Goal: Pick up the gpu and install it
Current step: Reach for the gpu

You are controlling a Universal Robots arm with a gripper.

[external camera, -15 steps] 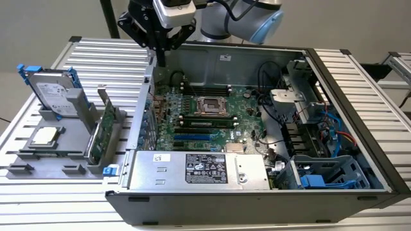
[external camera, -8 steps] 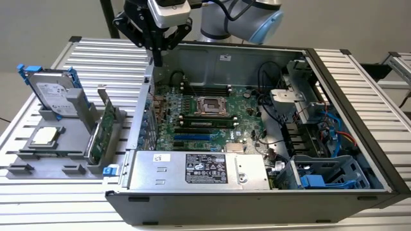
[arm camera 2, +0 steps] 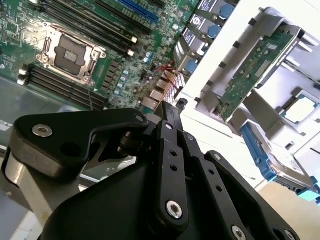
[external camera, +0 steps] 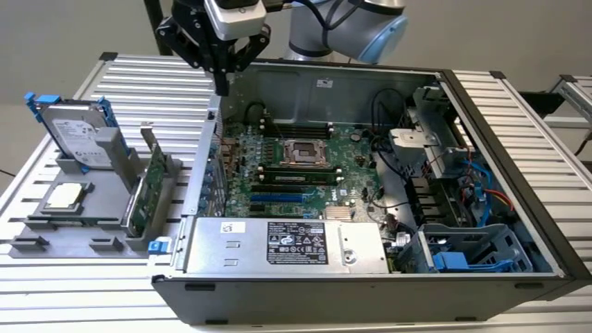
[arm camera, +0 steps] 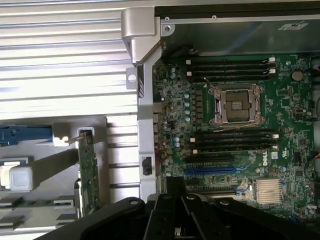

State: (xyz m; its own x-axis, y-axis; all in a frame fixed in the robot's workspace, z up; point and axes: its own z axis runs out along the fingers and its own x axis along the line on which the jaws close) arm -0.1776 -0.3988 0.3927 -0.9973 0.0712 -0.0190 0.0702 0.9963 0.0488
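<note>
In the exterior view, the gpu (external camera: 146, 191) is seen standing on edge in a grey rack (external camera: 83, 223) on the ribbed table (external camera: 74, 298), just beside the open computer case (external camera: 351, 298), on the exterior view's left. The gripper (external camera: 222, 82) is held high over the case wall on that side, well apart from the card. Its 2 fingers are pressed together and nothing is pinched between them. A hard drive in a blue frame (external camera: 79, 135) and a CPU chip (external camera: 66, 196) are kept in the same rack.

In the second wrist view, the gripper (arm camera 2: 167, 110) is again shown closed and empty, with its tip over the edge of the motherboard (arm camera 2: 75, 50). The gpu (arm camera 2: 252, 70) is seen beyond it, green face showing, seated in its holder.

In the first wrist view, the gpu (arm camera: 88, 175) is viewed edge-on in the rack, outside the case wall. The motherboard (arm camera: 225, 125) lies exposed above the gripper (arm camera: 175, 190), and its blue expansion slot (arm camera: 210, 171) is seen unoccupied.

The task is judged to be at its very start, with 0 of its 2 steps done. The card has not been grasped, and nothing has been fitted into the case.
</note>
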